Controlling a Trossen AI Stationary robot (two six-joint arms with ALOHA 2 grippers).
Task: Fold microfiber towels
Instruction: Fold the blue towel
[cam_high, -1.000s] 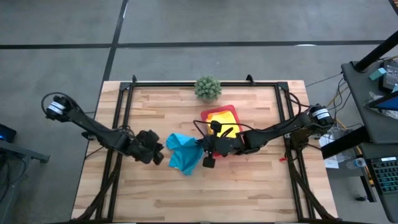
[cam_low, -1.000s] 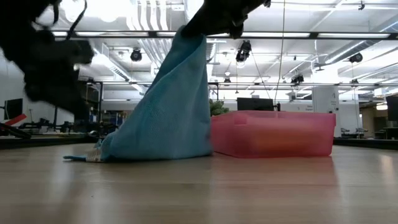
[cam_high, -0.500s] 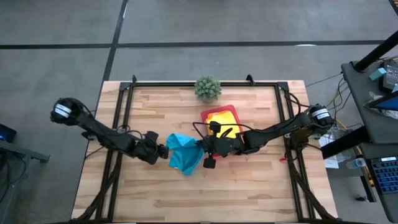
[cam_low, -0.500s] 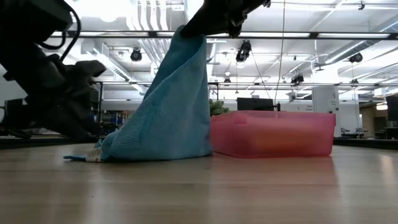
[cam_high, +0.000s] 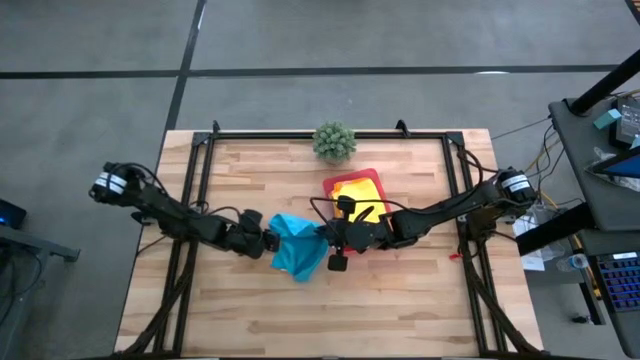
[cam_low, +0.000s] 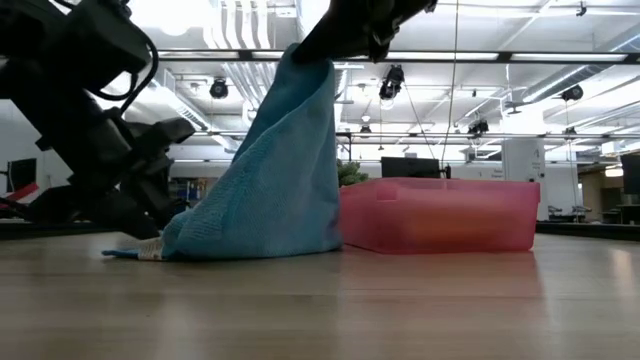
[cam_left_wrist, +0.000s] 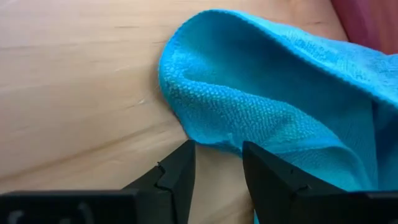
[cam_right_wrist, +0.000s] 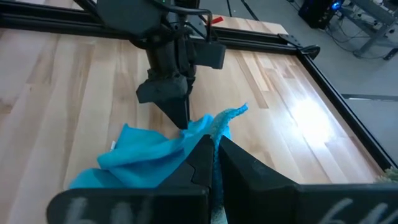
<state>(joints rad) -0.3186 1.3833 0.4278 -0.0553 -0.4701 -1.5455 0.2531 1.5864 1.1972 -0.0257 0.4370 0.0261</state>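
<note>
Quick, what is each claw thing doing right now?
Left tool: open, at the blue towel's edge.
Right tool: shut on the blue towel, holding it up.

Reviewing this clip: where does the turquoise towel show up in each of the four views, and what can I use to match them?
High view: turquoise towel at table centre, between both claws.
Low view: a tall blue drape left of centre, hanging from above.
Left wrist view: fills the upper right, just ahead of the open fingers.
Right wrist view: low centre, pinched by the shut right claw.
Shared landmark: the pink tray beside it.
</note>
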